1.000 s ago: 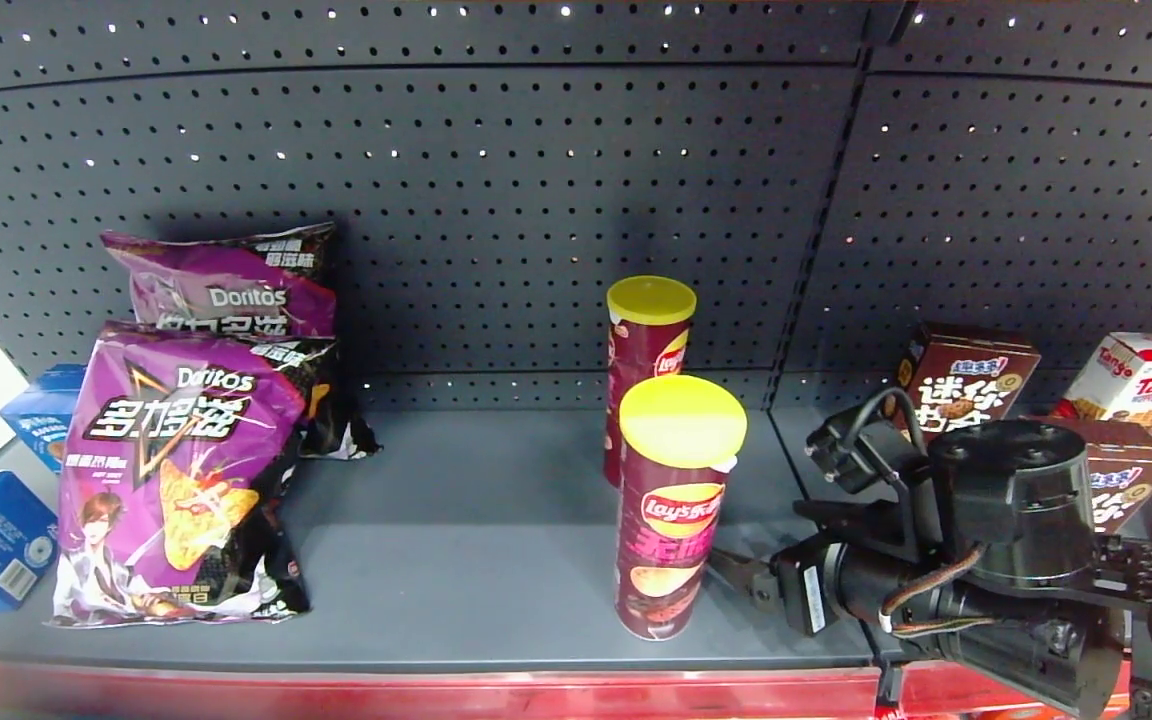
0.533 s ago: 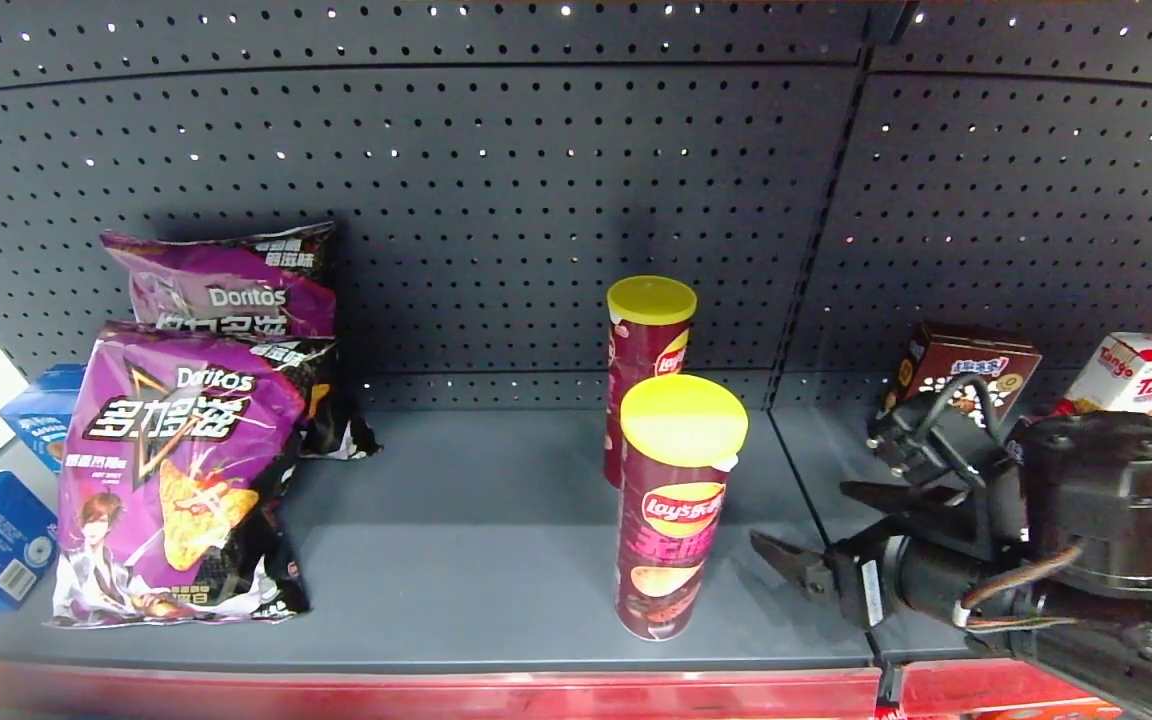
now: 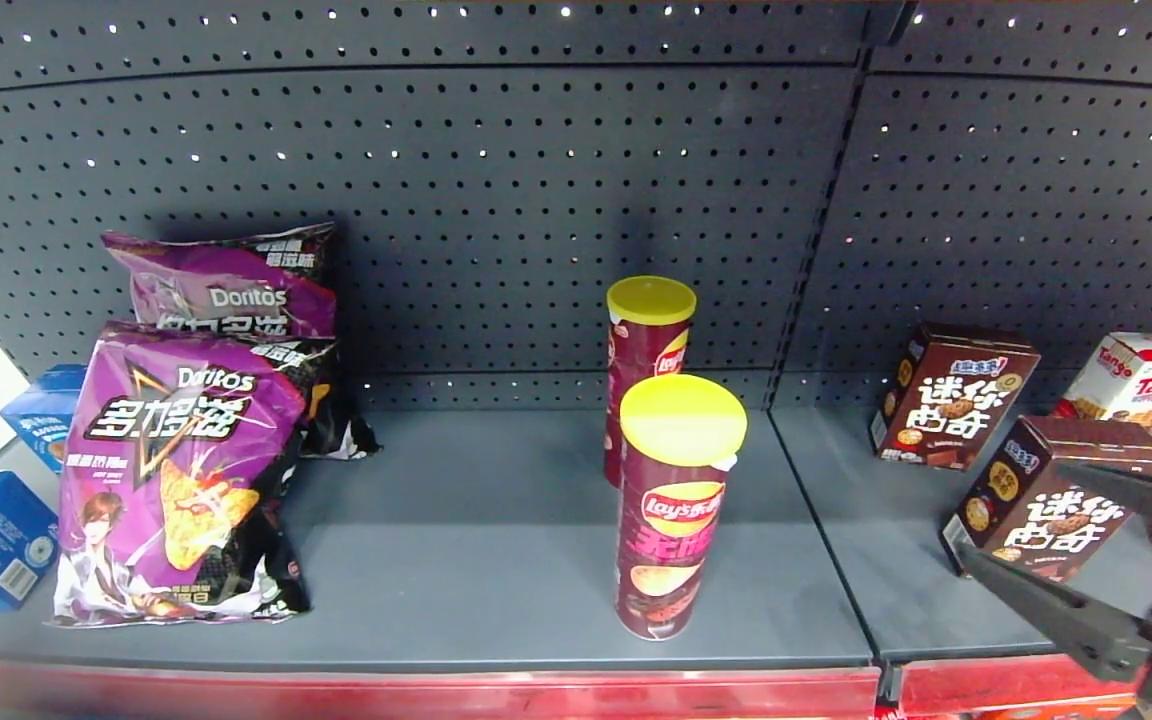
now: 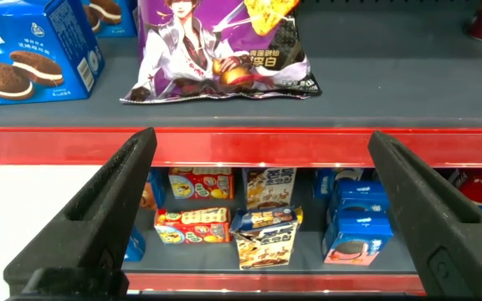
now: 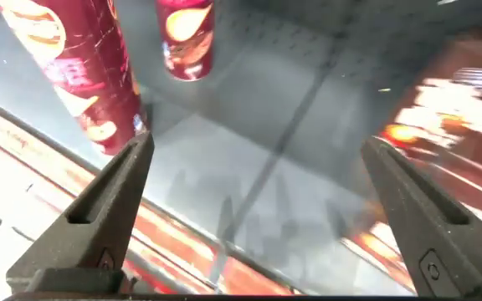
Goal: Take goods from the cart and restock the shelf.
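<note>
Hazard: right gripper [image 3: 1011, 512], jaws spread and empty, hangs right of front chip can [image 3: 681, 500], which stands upright near the shelf [image 3: 496, 540] edge. It is close by a brown biscuit box [image 3: 1066, 520], and a stray swing could topple either. Left gripper [image 4: 262, 138] jaws likewise spread.

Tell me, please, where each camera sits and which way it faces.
Head: on the head, facing forward and down at the shelf; the right gripper shows at lower right.
Left wrist: on the left wrist, facing the shelf's red edge and a lower shelf; the open left gripper frames it.
Right wrist: on the right wrist, facing the cans; the open right gripper frames them.
Shared: head and left wrist show the front bag; head and right wrist, the cans.
</note>
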Robot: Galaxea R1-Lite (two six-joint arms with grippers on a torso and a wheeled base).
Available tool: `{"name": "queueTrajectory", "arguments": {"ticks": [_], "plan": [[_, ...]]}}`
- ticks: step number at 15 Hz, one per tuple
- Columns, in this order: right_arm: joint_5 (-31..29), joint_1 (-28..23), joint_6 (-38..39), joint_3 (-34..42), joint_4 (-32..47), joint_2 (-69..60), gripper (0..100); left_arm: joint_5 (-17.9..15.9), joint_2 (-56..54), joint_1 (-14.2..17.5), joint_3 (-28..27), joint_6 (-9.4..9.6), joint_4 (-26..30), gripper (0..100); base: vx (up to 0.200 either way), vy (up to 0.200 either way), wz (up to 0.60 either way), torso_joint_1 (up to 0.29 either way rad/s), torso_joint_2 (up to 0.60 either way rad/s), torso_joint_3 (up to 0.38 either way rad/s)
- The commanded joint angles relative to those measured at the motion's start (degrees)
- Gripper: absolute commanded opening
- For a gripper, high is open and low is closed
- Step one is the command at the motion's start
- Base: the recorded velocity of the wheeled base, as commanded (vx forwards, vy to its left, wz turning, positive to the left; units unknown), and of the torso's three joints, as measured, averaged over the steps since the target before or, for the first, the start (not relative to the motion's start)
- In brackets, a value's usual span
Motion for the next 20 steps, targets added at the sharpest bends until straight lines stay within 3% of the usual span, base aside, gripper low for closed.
{"name": "queueTrajectory", "arguments": {"ticks": [1, 2, 3, 5, 8, 9, 11, 12, 14, 16, 20], "plan": [[-0.4, -8.6, -1.8, 3.1, 14.1, -30.1, 100, 0.0, 0.0, 0.0, 0.0, -0.02, 0.0, 100, 0.0, 0.0, 0.0, 0.0, 0.0, 0.0], [-0.3, -11.2, -1.8, 4.6, 16.6, -35.4, 100, 0.0, 0.0, 0.0, 0.0, -0.02, 0.0, 100, 0.0, 0.0, 0.0, 0.0, 0.0, 0.0], [0.1, -17.9, -1.4, 8.5, 20.2, -44.3, 100, 0.0, 0.0, 0.0, 0.0, -0.02, 0.0, 100, 0.0, 0.0, 0.0, 0.0, 0.0, 0.0], [0.1, -25.6, 1.0, 15.2, 19.2, -48.5, 100, 0.0, 0.0, 0.0, 0.0, -0.02, 0.0, 100, 0.0, 0.0, 0.0, 0.0, 0.0, 0.0], [-0.7, -27.4, 3.9, 25.4, 6.4, -48.4, 100, 0.0, 0.0, 0.0, -0.1, -0.02, 0.0, 100, 0.0, 0.0, 0.0, 0.0, 0.0, 0.0], [-1.6, -27.5, 5.1, 25.4, 6.9, -48.4, 100, 0.0, 0.0, 0.0, -0.1, -0.02, 0.0, 100, 0.0, 0.0, 0.0, 0.0, 0.0, 0.0], [-1.3, -37.4, 7.8, 25.4, 13.1, -49.4, 100, 0.0, 0.0, 0.0, 0.0, -0.02, 0.0, 100, 0.0, 0.0, 0.0, 0.0, 0.0, 0.0], [-1.0, -39.0, 8.7, 25.4, 17.1, -51.3, 100, 0.0, 0.0, 0.0, 0.0, -0.02, 0.0, 100, 0.0, 0.0, 0.0, 0.0, 0.0, 0.0], [-0.1, -38.2, 9.5, 25.4, 18.9, -52.3, 100, 0.0, 0.0, 0.0, 0.0, -0.02, 0.0, 100, 0.0, 0.0, 0.0, 0.0, 0.0, 0.0], [4.6, -37.5, 10.2, 25.4, 18.8, -54.1, 100, 0.0, 0.0, 0.0, -0.1, -0.02, 0.0, 100, 0.0, 0.0, 0.0, 0.0, 0.0, 0.0], [5.0, -37.5, 12.4, 25.4, 19.3, -54.1, 100, 0.0, 0.0, 0.0, 0.0, -0.02, 0.0, 100, 0.0, 0.0, 0.0, 0.0, 0.0, 0.0]]}}
